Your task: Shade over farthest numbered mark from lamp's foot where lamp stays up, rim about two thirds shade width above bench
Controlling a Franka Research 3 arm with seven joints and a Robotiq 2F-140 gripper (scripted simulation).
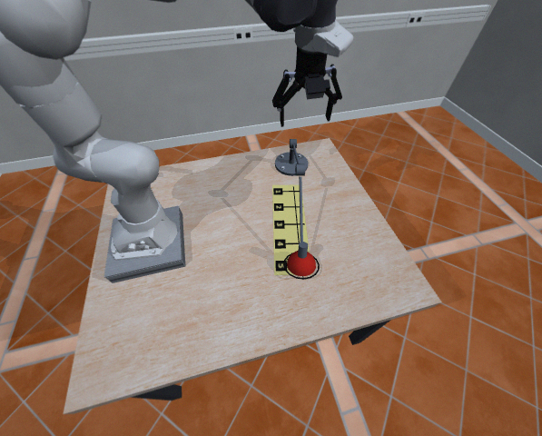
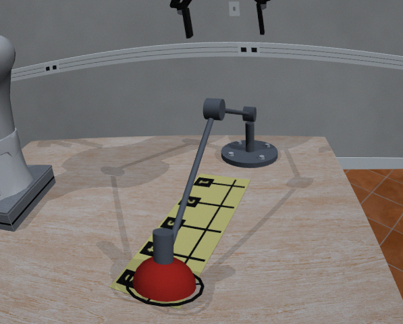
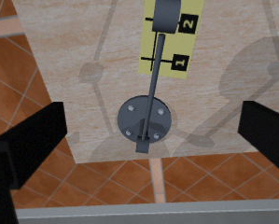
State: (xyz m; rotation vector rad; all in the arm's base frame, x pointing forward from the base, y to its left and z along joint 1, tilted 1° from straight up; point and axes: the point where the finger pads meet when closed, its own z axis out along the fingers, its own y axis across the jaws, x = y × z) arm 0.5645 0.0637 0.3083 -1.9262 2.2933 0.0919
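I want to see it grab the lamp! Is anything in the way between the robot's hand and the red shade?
Nothing visible blocks it. The gripper hangs open and empty high above the lamp's foot. The red shade sits far along the yellow strip, near mark 5, with only open air above it.

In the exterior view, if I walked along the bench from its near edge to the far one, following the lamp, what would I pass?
Red shade → mark 4 → mark 3 → mark 2 → mark 1 → lamp's round foot.
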